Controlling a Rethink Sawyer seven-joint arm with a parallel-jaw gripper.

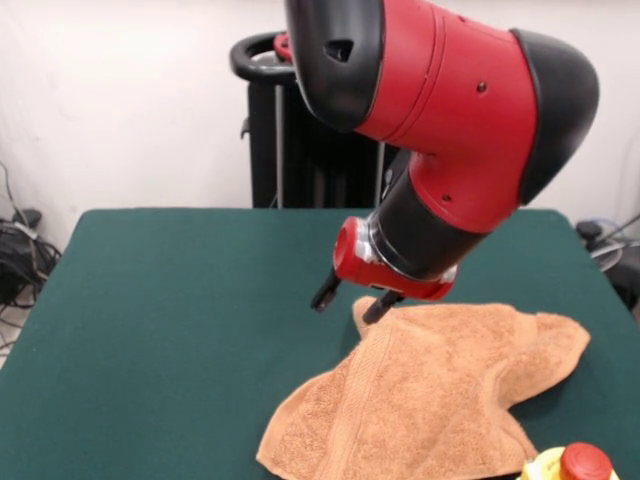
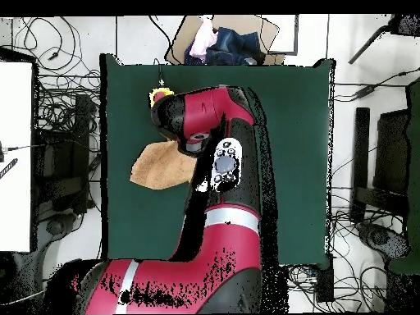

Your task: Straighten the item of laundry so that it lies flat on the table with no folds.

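A red-capped yellow object sits nearest, at the towel's front edge. The black-fingered gripper, its fingers apart and holding nothing, hangs at the far corner of the rumpled orange-tan terry towel on the dark green felt table. Judged: still straightening; next, lower the open gripper to the towel's left edge.
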